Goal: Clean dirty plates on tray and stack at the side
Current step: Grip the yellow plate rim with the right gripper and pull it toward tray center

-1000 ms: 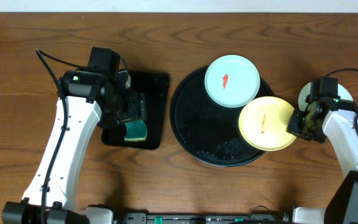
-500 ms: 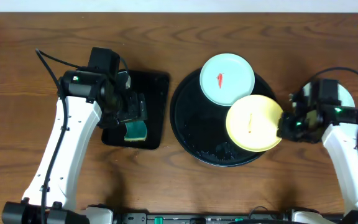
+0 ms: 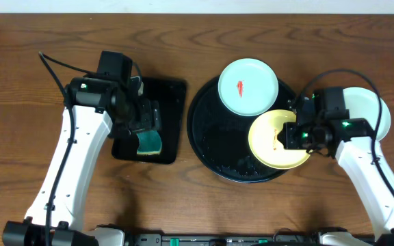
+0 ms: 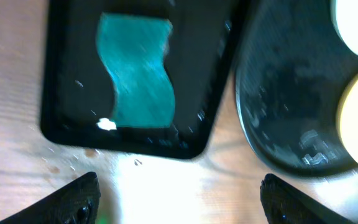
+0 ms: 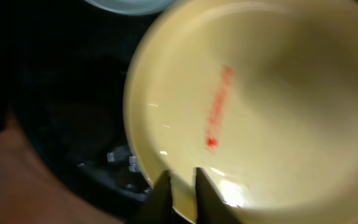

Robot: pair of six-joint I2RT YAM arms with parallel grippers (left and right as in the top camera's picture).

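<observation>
We find the yellow plate (image 3: pixel 265 140) lying on the right part of the tray (image 3: pixel 204 137), the narrow jaws of the right gripper (image 5: pixel 184 186) above it; whether they grip it we cannot tell. The left gripper (image 4: pixel 179 196) hangs wide above the sponge (image 4: pixel 138 81), well apart.

text: none readable in any view
yellow plate (image 3: pixel 263 142): red streak only, no characters
blue plate (image 3: pixel 250 87): red smear, no characters
tray (image 3: pixel 214 143): no lettering
arms (image 3: pixel 74 157): no legible brand
</observation>
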